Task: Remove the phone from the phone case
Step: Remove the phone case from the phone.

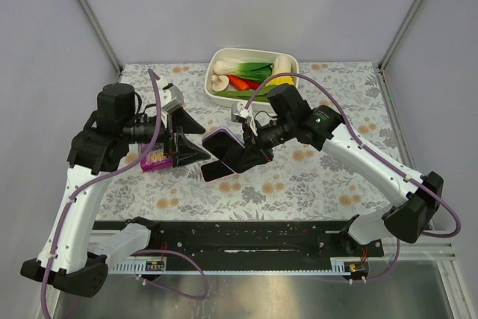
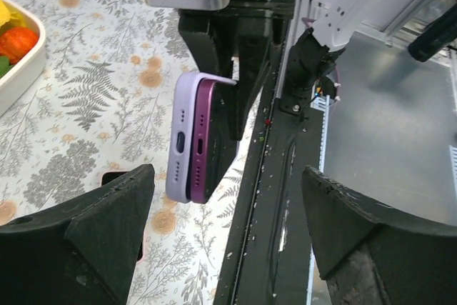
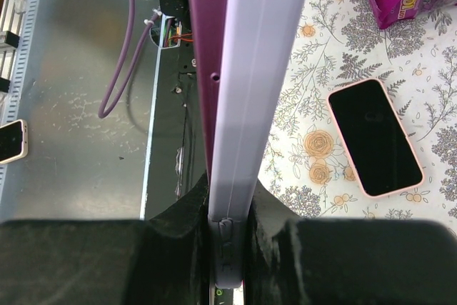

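1. The right gripper [image 3: 228, 248] is clenched on the lavender phone case [image 2: 178, 141], held on edge off the bench [image 1: 314, 177], just beside the pink phone [image 3: 376, 137] lying there.
2. The purple phone [image 2: 208, 141] sits in that case, with one case corner peeled away from it.
3. The left gripper [image 1: 196, 140], released and empty, faces them from left of the pink phone.

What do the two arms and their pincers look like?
The left arm and right arm have white links, black joints and purple cables. The left pincer and right pincer have black wedge-shaped fingers. The right arm shows a green light.
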